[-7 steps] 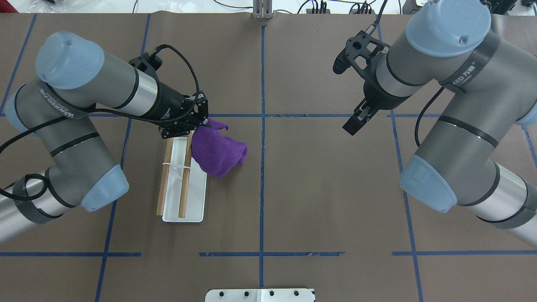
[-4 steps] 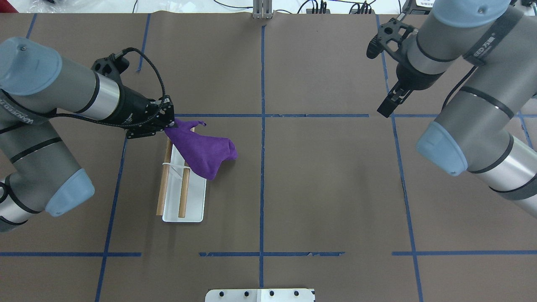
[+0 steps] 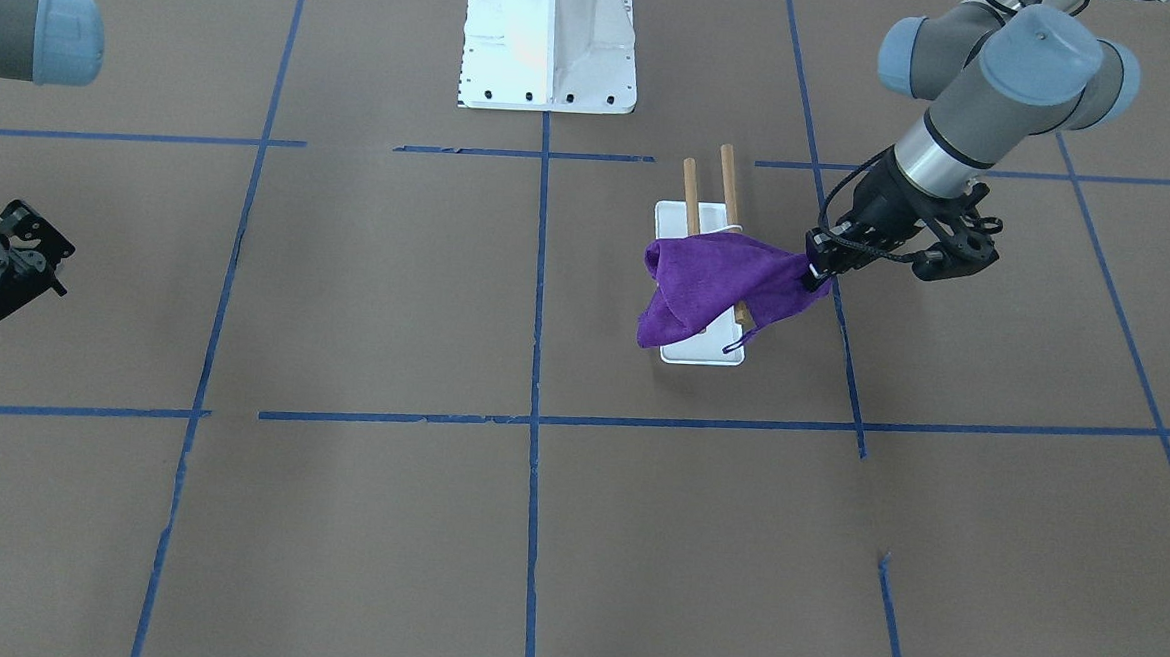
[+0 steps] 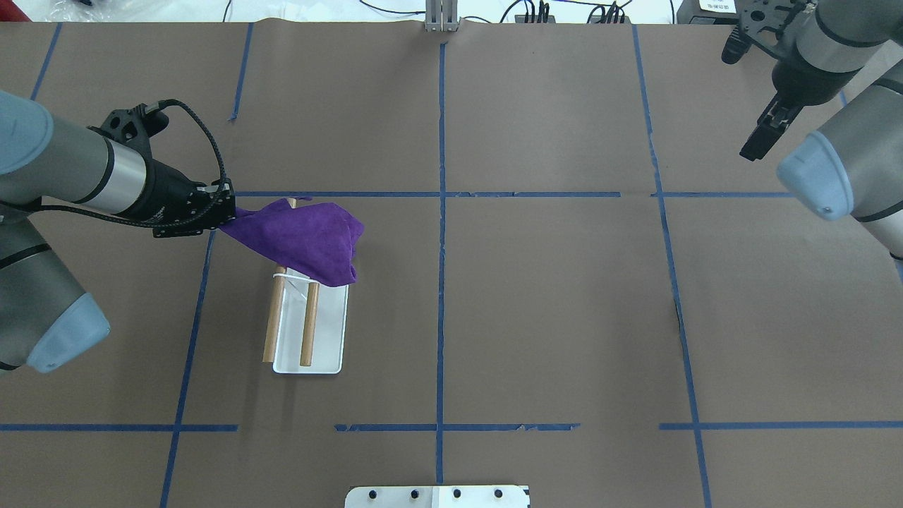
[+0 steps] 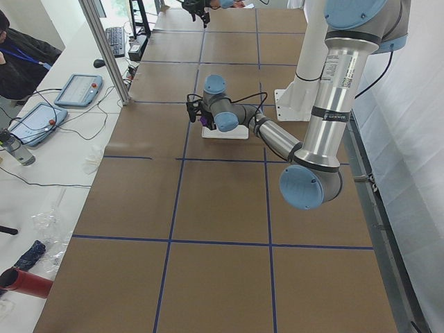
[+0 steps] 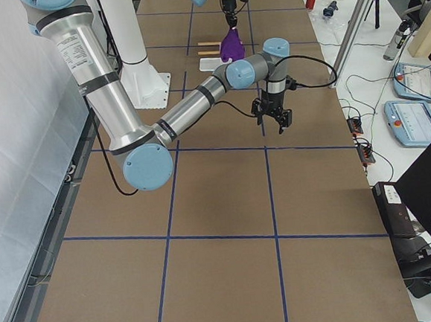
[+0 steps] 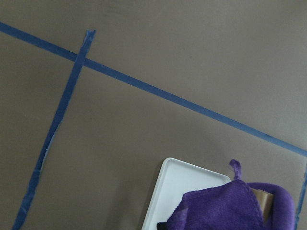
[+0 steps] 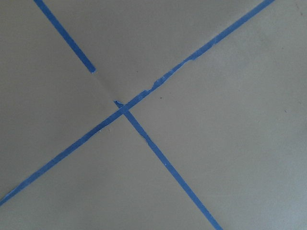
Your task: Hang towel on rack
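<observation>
The purple towel (image 4: pixel 303 236) lies draped over the far end of the rack (image 4: pixel 308 331), covering both wooden dowels there. One folded end hangs off the rack's right side. My left gripper (image 4: pixel 224 212) is shut on the towel's left corner, just left of the rack and above the table. In the front view the towel (image 3: pixel 718 280) spans the dowels (image 3: pixel 690 189), its thin loop (image 3: pixel 737 345) dangles below, and the left gripper (image 3: pixel 813 268) pinches its edge. The left wrist view shows the towel (image 7: pixel 230 206) over the white base plate (image 7: pixel 177 187). My right gripper (image 4: pixel 756 149) is far right, empty and looks open.
The white robot pedestal (image 3: pixel 548 36) stands at the robot's side of the table. Blue tape lines cross the brown table cover (image 4: pixel 550 296). The near half of the rack's dowels (image 4: pixel 270 331) and its base plate (image 4: pixel 330 339) are uncovered.
My left gripper has moved left, pulling the towel across the rack's far end. The right arm has drawn back toward the far right corner.
</observation>
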You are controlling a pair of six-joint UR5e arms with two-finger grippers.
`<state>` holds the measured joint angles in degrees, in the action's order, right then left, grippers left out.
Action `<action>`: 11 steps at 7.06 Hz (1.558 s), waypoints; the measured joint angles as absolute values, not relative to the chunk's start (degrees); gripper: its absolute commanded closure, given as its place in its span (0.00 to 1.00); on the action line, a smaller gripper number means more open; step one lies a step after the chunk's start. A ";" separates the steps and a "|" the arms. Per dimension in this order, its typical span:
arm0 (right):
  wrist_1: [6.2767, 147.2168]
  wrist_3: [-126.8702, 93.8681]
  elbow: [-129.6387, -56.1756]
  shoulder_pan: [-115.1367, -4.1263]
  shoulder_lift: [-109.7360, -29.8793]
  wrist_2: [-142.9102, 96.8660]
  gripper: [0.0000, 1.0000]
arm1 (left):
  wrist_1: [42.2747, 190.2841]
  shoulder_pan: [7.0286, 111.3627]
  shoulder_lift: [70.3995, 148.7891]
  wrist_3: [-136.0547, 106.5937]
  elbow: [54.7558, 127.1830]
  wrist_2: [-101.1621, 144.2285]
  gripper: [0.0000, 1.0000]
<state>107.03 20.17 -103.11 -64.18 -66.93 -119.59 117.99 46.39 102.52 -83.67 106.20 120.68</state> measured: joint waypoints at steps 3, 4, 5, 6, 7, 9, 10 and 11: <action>106.93 20.88 -102.93 -64.81 -67.74 -119.64 0.00 | 118.02 46.14 102.52 -81.56 105.70 119.50 0.00; 106.93 20.60 -102.85 -65.73 -68.61 -119.90 0.00 | 117.90 46.33 102.40 -78.42 105.74 119.59 0.00; 106.97 20.33 -102.28 -67.78 -70.00 -120.98 0.00 | 117.69 46.82 101.36 -73.04 105.81 119.76 0.00; 106.82 20.34 -100.81 -70.62 -71.63 -122.78 0.00 | 117.58 47.91 99.19 -65.96 105.94 119.86 0.00; 106.49 20.52 -98.78 -73.92 -73.35 -124.49 0.00 | 117.51 50.12 96.35 -56.09 105.91 119.95 0.00; 106.27 20.40 -96.53 -79.99 -78.02 -126.83 0.00 | 115.49 56.77 90.81 -33.86 105.27 120.06 0.00; 106.19 20.34 -96.12 -82.50 -80.87 -127.73 0.00 | 113.00 60.98 89.05 -23.69 105.00 120.21 0.00; 105.02 20.29 -95.96 -84.57 -84.13 -128.15 0.00 | 110.21 65.98 87.90 -14.50 104.10 121.44 0.00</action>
<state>105.02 20.29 -95.96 -84.57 -84.13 -128.15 110.21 65.98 87.90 -14.50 104.10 121.44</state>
